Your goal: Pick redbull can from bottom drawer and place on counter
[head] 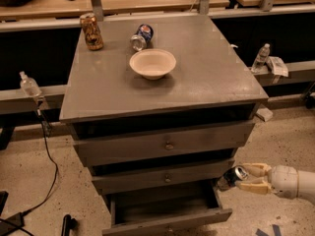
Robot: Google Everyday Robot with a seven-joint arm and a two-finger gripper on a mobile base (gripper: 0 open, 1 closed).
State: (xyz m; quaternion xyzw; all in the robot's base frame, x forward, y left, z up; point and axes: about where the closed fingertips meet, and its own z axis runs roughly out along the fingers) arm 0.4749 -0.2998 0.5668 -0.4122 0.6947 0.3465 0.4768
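Camera view: the end effector (240, 177) sits low at the cabinet's right side, just past the front right corner of the open bottom drawer (170, 223). Its two fingers are closed narrow around the redbull can (229, 178).

Risks, as judged:
- The can looks tilted, silver top toward the wrist, and seems gripped near that top end, so it could slip or swing on the lift.
- The way up runs close along the two shut drawers (167, 146), and the overhanging edge of the tabletop (206, 77) is above. A tight rise could clip the can and knock it loose.
- The tabletop already carries a bowl (152, 63), a gold can (91, 32) and a blue can (141, 36) lying on its side. A careless set-down near them could bump them.
- A tilted release could tip the slim can.

The can is between the fingers, out of the drawer and well below the tabletop.
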